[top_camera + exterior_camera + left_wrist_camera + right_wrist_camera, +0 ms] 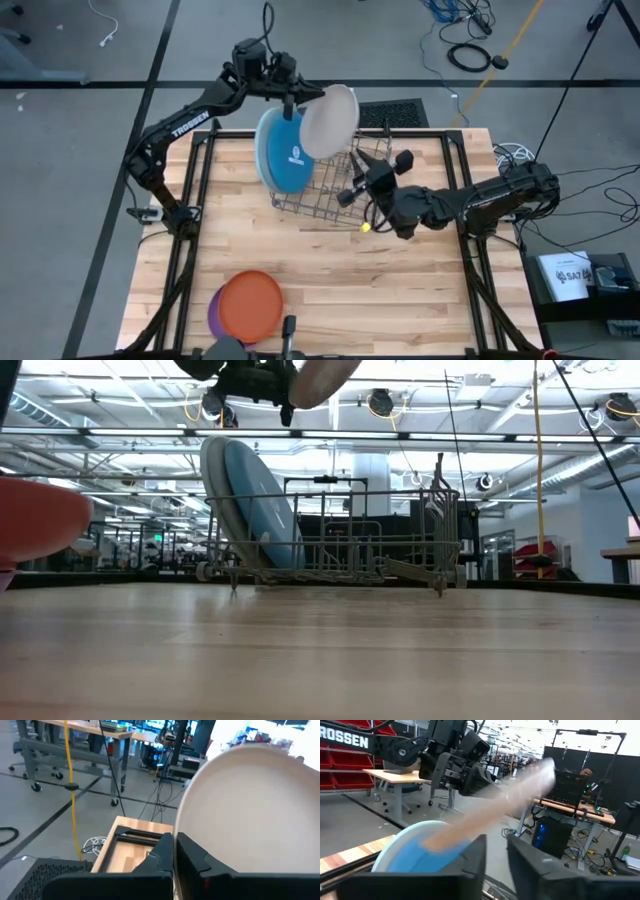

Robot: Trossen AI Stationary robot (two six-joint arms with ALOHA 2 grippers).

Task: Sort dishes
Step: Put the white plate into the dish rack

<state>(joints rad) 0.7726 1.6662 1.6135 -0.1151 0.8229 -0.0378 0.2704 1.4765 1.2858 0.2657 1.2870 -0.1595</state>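
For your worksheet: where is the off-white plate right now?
High view: the off-white plate is held by the left gripper above the dish rack, beside the blue plates.

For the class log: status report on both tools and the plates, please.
Left tool shut on pale plate, above rack. Right tool at rack, empty. Blue plates racked.

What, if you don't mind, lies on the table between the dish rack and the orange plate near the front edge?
Nothing: in the high view the wooden tabletop is bare between the wire dish rack and the orange plate.
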